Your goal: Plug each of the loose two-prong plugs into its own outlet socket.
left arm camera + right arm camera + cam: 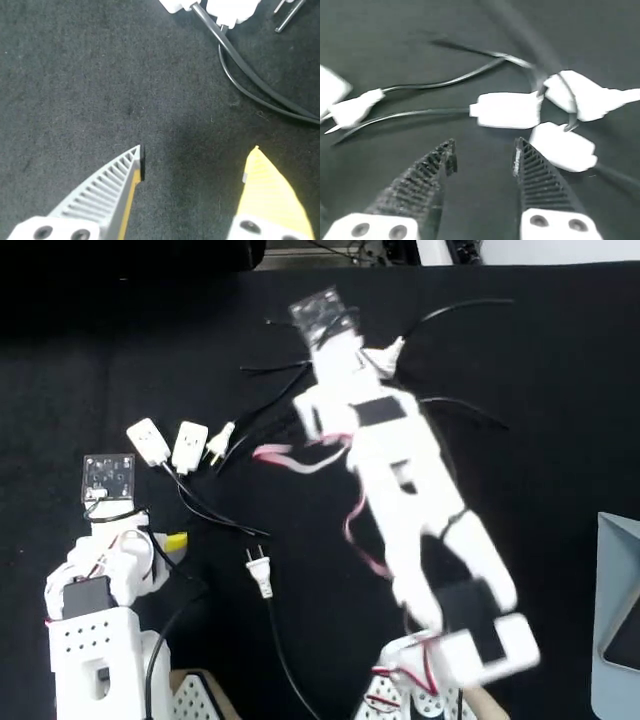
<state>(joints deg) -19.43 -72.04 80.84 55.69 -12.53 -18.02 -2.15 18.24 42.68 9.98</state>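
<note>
Two claws stand open: the right claw (485,142) hovers just short of a white connector (506,110), plug or socket unclear, its long axis crosswise to the claw's reach; the left claw (197,150) sits well apart from it.

The left arm (100,590) sits folded at the lower left of the high view. The left gripper (197,150) points downward, its grey finger (112,182) and yellow finger (265,185) wide apart with nothing between them. The right arm (400,490) stretches from the bottom centre to the upper middle. The right gripper (485,142) hangs well clear of the table, its two black fingers (422,185) parted and holding nothing.
</note>
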